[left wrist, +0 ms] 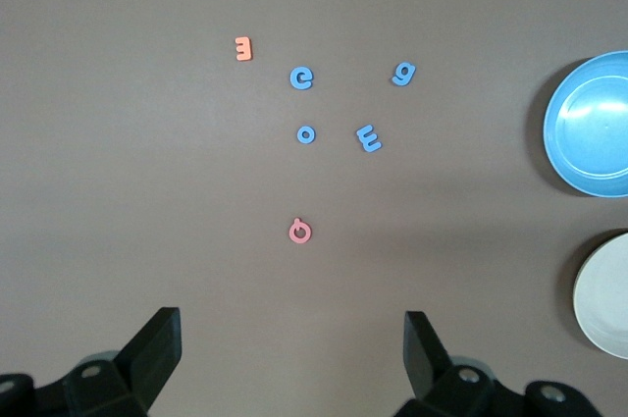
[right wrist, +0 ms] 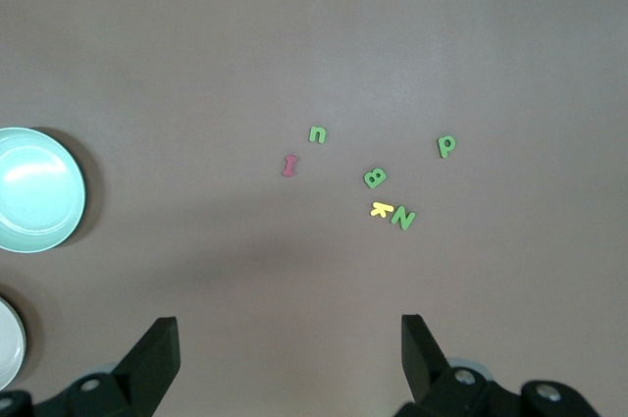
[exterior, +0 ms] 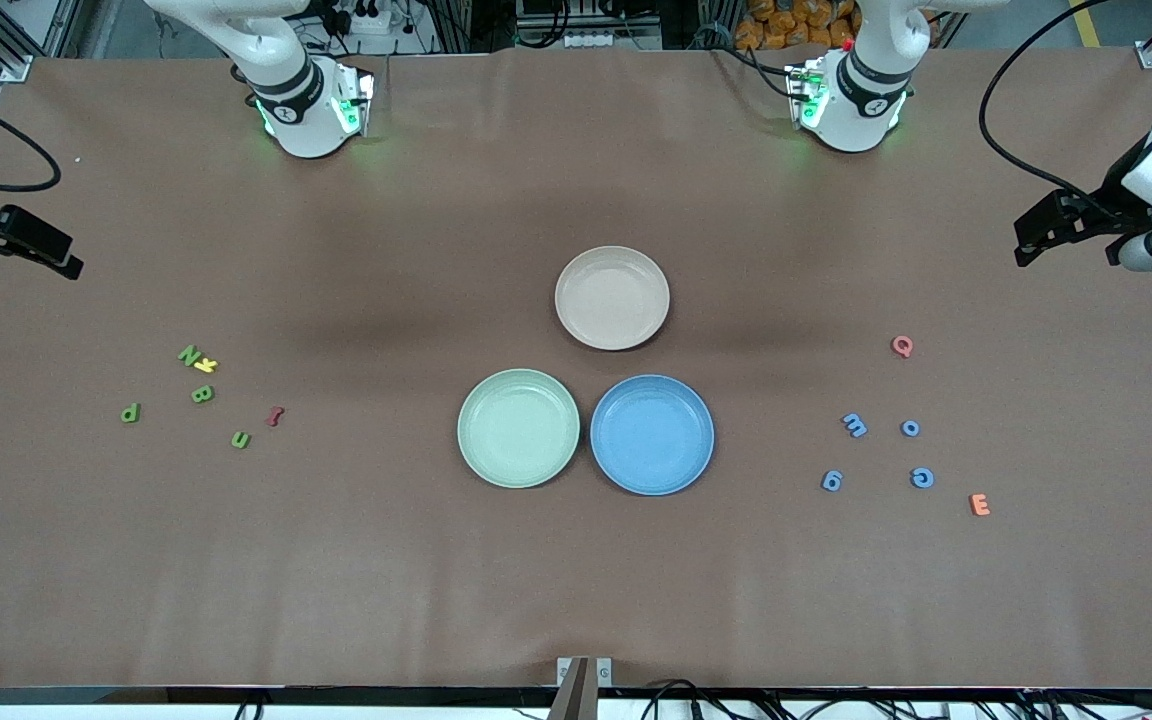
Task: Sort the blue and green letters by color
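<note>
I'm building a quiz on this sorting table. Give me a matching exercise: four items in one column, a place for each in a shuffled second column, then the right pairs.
Column one:
1. green plate
2. beige plate
3. orange E
4. yellow letter

Column two:
A. touching the green N
B. beside the blue plate, toward the right arm's end
C. nearest the front camera among the letters at the left arm's end
D. farther from the front camera than the other two plates

Pairs: 1-B, 2-D, 3-C, 4-A
</note>
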### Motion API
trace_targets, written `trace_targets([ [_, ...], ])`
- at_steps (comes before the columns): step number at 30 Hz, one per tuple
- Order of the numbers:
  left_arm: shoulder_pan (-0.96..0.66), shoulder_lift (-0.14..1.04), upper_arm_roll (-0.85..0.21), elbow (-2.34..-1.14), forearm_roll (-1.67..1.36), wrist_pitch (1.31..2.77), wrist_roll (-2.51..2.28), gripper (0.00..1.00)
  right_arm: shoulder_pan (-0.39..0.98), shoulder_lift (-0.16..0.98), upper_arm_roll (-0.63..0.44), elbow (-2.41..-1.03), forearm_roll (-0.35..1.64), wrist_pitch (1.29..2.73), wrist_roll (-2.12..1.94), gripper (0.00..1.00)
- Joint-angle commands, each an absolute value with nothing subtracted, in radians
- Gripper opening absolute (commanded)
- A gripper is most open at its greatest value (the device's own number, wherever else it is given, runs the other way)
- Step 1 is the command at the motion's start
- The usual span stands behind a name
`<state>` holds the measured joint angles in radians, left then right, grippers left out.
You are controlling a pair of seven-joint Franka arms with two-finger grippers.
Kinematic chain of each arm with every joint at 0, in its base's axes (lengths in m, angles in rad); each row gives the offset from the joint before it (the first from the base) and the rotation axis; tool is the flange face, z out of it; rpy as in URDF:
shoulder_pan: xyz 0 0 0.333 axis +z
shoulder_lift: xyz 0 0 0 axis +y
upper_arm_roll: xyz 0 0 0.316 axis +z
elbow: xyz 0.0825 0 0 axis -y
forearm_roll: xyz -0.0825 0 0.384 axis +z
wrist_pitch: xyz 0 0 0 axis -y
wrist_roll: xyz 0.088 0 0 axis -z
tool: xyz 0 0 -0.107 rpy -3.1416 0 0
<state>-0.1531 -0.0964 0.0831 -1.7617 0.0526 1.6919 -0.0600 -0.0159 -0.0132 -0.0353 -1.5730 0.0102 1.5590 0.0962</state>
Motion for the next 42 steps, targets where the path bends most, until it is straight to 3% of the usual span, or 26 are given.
trace_targets([
  [1, -0.158, -0.078, 0.078, -1.750, 0.067, 1.684, -0.058, 1.00, -0.005, 0.005, -0.044, -1.582, -0.002, 1.566, 0.106, 1.00],
  [17, -0.170, 0.080, 0.074, -1.744, 0.066, 1.834, -0.058, 1.00, -0.012, 0.204, -0.046, -1.591, 0.009, 1.733, 0.063, 1.00],
  [27, -0.173, 0.241, 0.060, -1.717, 0.051, 1.997, -0.055, 1.00, -0.044, 0.253, -0.046, -1.781, 0.012, 2.048, 0.101, 1.00],
  [42, -0.181, 0.451, 0.037, -1.618, -0.040, 2.071, -0.058, 1.00, -0.060, 0.397, -0.046, -1.786, 0.143, 2.094, 0.233, 1.00],
])
